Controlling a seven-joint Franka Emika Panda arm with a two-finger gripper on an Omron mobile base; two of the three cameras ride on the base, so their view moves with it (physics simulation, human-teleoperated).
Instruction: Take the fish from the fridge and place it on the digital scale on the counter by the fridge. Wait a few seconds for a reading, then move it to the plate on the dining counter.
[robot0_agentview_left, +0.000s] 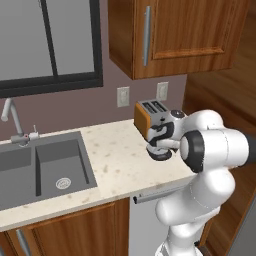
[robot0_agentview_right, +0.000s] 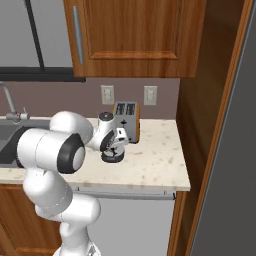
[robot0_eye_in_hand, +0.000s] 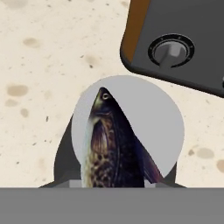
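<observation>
One fish (robot0_eye_in_hand: 109, 144) hung head-first over the scale (robot0_eye_in_hand: 148, 113), its snout above the grey top; whether it touched could not be told. The gripper (robot0_agentview_left: 161, 145) was poised directly above the scale, fingers clamped on the fish. The scale sat near the right end of the counter (robot0_agentview_left: 115, 160), just in front of the toaster (robot0_agentview_left: 149, 116), with the sink (robot0_agentview_left: 45, 170) well apart at the left end.

The fish (robot0_eye_in_hand: 111, 144) lies over the digital scale (robot0_eye_in_hand: 148, 113) — toaster (robot0_eye_in_hand: 183, 39) just behind it, on the counter (robot0_eye_in_hand: 39, 65).
</observation>
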